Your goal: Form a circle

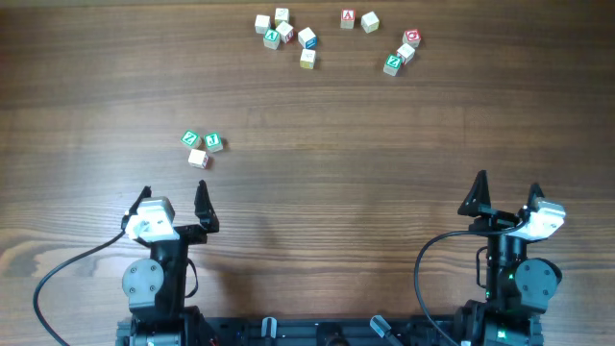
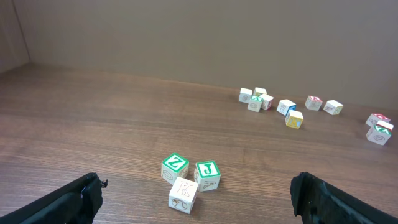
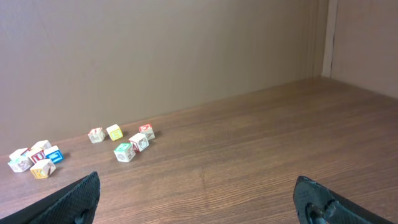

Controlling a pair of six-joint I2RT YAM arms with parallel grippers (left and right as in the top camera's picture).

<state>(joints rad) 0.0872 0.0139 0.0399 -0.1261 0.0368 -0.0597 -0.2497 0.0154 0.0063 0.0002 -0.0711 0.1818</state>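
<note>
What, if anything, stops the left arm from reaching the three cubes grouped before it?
Probably nothing, so likely yes. The left gripper is open, the three-cube group lies just ahead of it, and only bare table is between them.

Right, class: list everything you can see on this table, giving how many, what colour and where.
grouped letter cubes: three, two green-faced and one pale, close together just ahead of the left arm
scattered letter cubes: eleven, pale wood with red, green or blue faces, loose clusters along the far side
table: one, brown wood grain, under everything
left pincer: one, black, open, empty
right pincer: one, black, open, empty
</note>
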